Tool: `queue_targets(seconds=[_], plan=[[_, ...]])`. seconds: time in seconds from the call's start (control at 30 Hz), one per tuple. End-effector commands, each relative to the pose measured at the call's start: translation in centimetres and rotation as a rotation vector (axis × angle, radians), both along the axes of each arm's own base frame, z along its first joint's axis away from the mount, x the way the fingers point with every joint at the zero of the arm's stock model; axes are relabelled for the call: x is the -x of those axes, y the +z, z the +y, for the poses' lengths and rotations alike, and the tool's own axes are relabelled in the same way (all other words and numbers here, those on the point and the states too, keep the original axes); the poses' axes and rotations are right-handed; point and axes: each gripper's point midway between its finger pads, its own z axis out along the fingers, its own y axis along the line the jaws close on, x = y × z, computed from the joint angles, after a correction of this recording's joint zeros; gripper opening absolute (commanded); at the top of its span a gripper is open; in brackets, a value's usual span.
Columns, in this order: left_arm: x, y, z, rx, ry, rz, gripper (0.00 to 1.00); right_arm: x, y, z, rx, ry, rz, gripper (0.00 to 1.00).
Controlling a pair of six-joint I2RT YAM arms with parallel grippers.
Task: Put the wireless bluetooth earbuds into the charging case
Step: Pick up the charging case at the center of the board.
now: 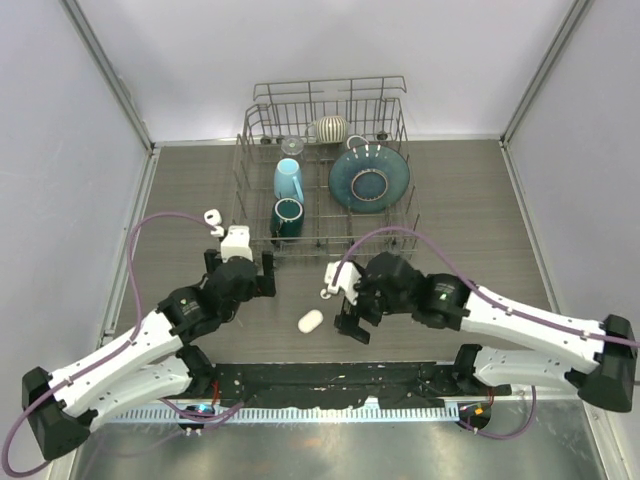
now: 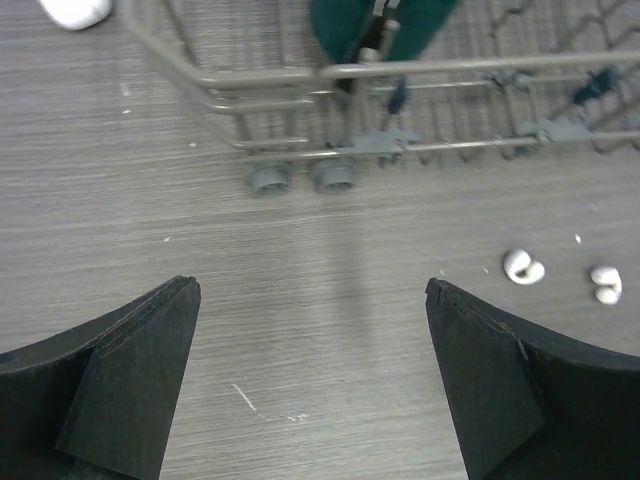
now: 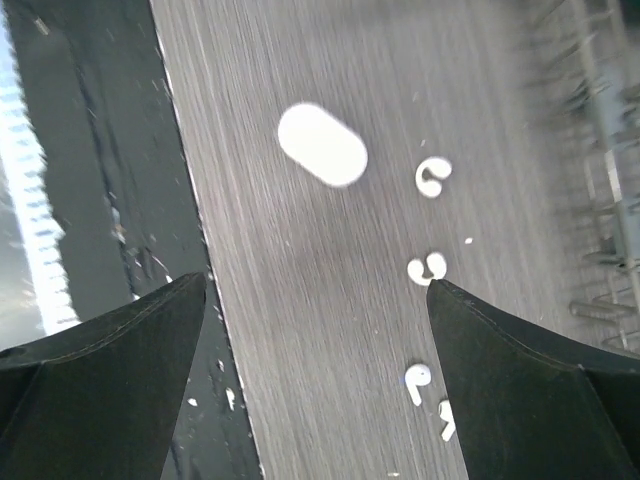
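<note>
Hovering with right gripper (image 3: 315, 283) wide open, left gripper (image 2: 310, 284) likewise; earbuds (image 3: 427, 267) close beside one right finger, charging case (image 3: 322, 145) just ahead. Centre over single earbud, descend straight, pinch gently.

earbuds (image 3: 432, 177) 4 | closed case (image 3: 322, 145) 1 | rack (image 1: 240, 180) 1 | mugs (image 1: 288, 180) 3 | plate (image 1: 369, 178) 1

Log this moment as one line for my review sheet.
left gripper: open, empty | right gripper: open, empty, near earbuds | earbuds: four loose on table, outside case | charging case: on table beside them
</note>
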Motion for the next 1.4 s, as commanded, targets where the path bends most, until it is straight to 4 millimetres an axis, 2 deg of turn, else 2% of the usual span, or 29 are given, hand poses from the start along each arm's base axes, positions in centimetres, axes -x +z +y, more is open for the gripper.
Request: queue_targets(seconds=[0.0, 0.07, 0.1, 0.3, 0.53, 0.57, 0.63, 0.8, 0.93, 0.97, 1.0, 1.07, 1.23, 1.37], plan=[[-0.5, 0.2, 2.1, 0.062, 0.108, 0.006, 1.00, -1.8, -2.6, 0.6, 0.082, -0.005, -0.150, 0.98], [-0.6, 0.1, 2.7, 0.088, 0.141, 0.022, 1.00, -2.3, -2.7, 1.7, 0.047, 0.057, -0.227, 0.98], [-0.6, 0.0, 2.7, 0.098, 0.139, 0.034, 1.00, -1.3, -4.1, 1.7, 0.052, 0.135, -0.228, 0.98], [-0.7, -0.9, 3.4, 0.122, 0.170, 0.052, 1.00, -1.2, -4.6, 3.4, 0.019, 0.336, -0.406, 0.99], [-0.7, -1.0, 3.2, 0.161, 0.166, 0.037, 1.00, -0.9, -6.2, 5.9, 0.020, 0.457, -0.402, 0.99], [-0.6, -1.0, 3.1, 0.160, 0.162, 0.037, 1.00, -0.8, -7.4, 6.0, 0.045, 0.479, -0.382, 0.99], [-0.6, -1.0, 3.2, 0.160, 0.161, 0.038, 1.00, -0.7, -7.9, 6.4, 0.059, 0.509, -0.368, 0.98], [-0.5, -1.1, 3.2, 0.171, 0.153, 0.029, 1.00, -0.4, -8.1, 7.7, 0.022, 0.625, -0.307, 0.97], [-0.3, -1.3, 3.2, 0.171, 0.147, 0.027, 1.00, -0.9, -8.0, 7.7, 0.016, 0.657, -0.260, 0.96], [-0.4, -1.1, 3.1, 0.179, 0.142, 0.019, 1.00, -1.1, -7.3, 8.1, 0.000, 0.672, -0.265, 0.96], [-0.4, -1.2, 3.0, 0.181, 0.132, 0.019, 1.00, -0.5, -7.7, 8.1, 0.003, 0.694, -0.209, 0.95], [-0.5, -1.3, 3.0, 0.177, 0.132, 0.017, 1.00, -1.0, -6.5, 8.6, -0.010, 0.711, -0.189, 0.94], [-0.4, -1.0, 2.8, 0.171, 0.108, 0.018, 1.00, -0.9, -9.2, 7.1, 0.092, 0.763, -0.107, 0.92], [-0.5, -1.0, 2.7, 0.178, 0.103, 0.013, 1.00, -0.9, -10.3, 6.3, 0.136, 0.778, -0.059, 0.89]])
